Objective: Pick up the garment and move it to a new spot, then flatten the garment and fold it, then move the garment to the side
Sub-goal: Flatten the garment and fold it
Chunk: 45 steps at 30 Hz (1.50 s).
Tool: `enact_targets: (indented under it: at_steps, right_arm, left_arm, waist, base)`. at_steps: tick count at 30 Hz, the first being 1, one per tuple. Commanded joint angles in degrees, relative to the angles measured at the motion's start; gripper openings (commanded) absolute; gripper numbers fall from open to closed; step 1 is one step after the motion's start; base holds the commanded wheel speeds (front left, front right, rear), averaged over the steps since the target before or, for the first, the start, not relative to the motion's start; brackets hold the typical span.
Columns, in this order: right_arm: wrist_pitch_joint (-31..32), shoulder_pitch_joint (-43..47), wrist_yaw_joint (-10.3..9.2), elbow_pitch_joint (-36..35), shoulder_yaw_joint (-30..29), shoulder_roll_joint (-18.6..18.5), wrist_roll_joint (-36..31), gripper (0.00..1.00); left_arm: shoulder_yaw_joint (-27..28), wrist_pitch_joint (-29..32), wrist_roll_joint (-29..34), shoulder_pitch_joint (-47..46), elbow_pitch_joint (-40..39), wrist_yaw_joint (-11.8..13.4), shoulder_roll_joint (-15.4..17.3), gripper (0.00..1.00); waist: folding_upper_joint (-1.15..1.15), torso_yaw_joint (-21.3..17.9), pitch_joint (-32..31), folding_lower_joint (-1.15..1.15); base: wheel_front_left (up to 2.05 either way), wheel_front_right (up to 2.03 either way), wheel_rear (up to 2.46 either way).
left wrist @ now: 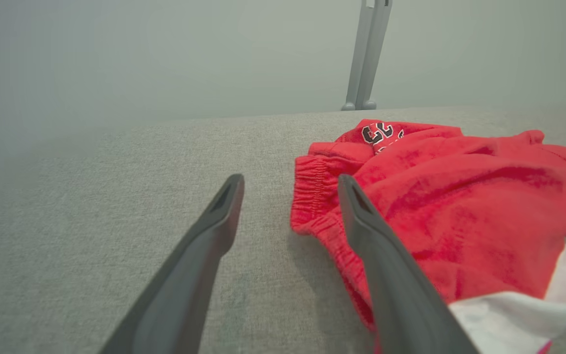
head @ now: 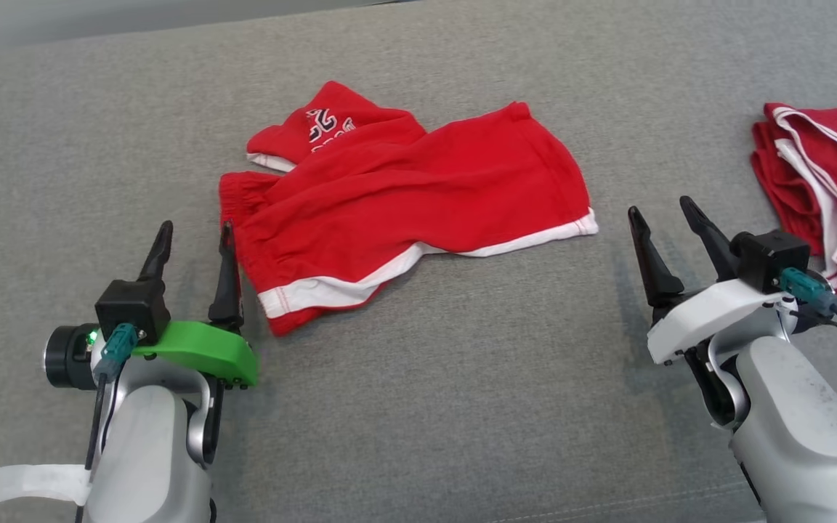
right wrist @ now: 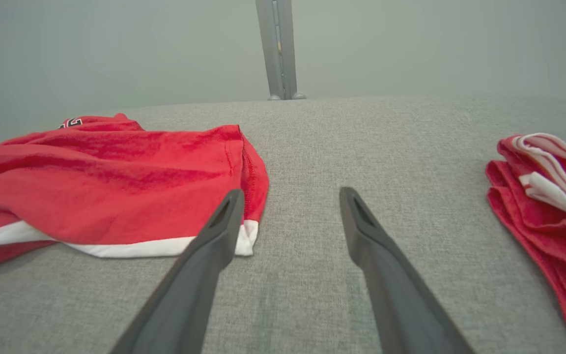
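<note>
- The red shorts (head: 418, 189) lie near the middle of the grey-covered bench (head: 426, 407). They are spread out sideways but rumpled, with one leg bunched up at the back where a printed logo (head: 328, 127) shows.
- The left end effector (head: 197, 226) sits low over the bench at the shorts' elastic waistband (head: 232, 196). Its fingers are spread and hold nothing. The inner finger (head: 227, 276) is just beside the waistband edge, maybe brushing it; I cannot tell which.
- The right end effector (head: 660, 207) is also spread wide and empty. It sits just off the far leg's white hem (head: 571, 229), between the shorts and a second red garment (head: 818, 167) folded at the bench's right edge.
- With one end effector at each end of the shorts, I'd judge they are placed to take the two ends and pull the cloth flat.
- The folded piece looks parked out of the way, which suggests where finished items go.
- The folds in the shorts look loose, so the flattening seems unfinished and the folding not yet started.
</note>
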Motion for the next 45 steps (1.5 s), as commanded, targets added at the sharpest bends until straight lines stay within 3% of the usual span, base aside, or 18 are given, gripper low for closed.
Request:
enact_targets:
  at_steps: [1,5,12,20,26,27,28,31,45]
  right_arm:
    - [0.1,-1.0,-0.10,0.8,0.4,-0.6,0.6,1.00]
    - [1.9,-4.0,-0.10,5.2,2.1,-1.9,2.7,1.00]
    - [3.3,-6.6,-0.10,11.0,3.1,-3.1,5.0,1.00]
    - [3.8,-9.8,-0.10,16.8,2.8,-4.0,5.9,1.00]
    - [3.1,-11.1,-0.09,19.6,1.6,-3.6,4.8,0.93]
    - [3.3,-11.2,-0.09,20.0,1.6,-3.3,4.9,0.87]
    - [3.2,-11.3,-0.10,20.3,1.6,-3.3,5.0,0.69]
    - [2.8,-11.8,-0.10,20.5,2.3,-3.3,4.7,0.00]
    - [2.2,-20.9,-0.10,22.2,2.4,-7.0,3.3,0.00]
  left_arm:
    - [-0.3,0.0,-0.3,0.9,-0.6,-0.2,-0.1,1.00]
    - [-3.3,0.0,-2.6,2.9,-3.0,-0.4,-0.3,1.00]
    - [-7.9,0.0,-6.0,5.0,-5.5,1.2,-0.3,1.00]
    - [-11.3,0.0,-7.9,5.9,-7.9,2.6,-0.3,1.00]
    - [-13.2,0.0,-8.6,5.2,-9.3,2.8,-0.3,1.00]
    - [-13.6,0.0,-8.8,5.1,-9.4,2.9,-0.3,1.00]
    - [-13.9,0.0,-8.9,5.0,-9.7,3.1,-0.3,1.00]
    - [-14.7,0.0,-9.4,4.9,-10.2,3.1,-0.3,1.00]
    - [-17.5,0.0,-9.7,3.5,-11.4,3.1,-0.3,1.00]
  waist:
    - [0.00,4.4,-0.4,0.00]
    - [0.00,9.6,-0.5,0.00]
    - [0.00,14.4,-0.4,0.00]
    - [0.00,15.9,0.1,0.00]
    - [0.00,15.8,0.2,0.00]
    - [0.00,15.7,0.2,0.00]
    - [0.00,15.7,0.2,0.00]
    - [0.00,15.5,0.4,0.00]
    - [0.00,16.8,3.2,0.00]
  base:
    - [0.00,0.00,0.00]
    - [0.00,0.00,0.00]
    - [0.00,0.00,0.00]
    - [0.00,0.00,0.00]
    - [0.00,0.00,0.00]
    - [0.00,0.00,0.00]
    - [0.00,0.00,0.00]
    - [0.00,0.00,0.00]
    - [0.00,0.00,0.00]
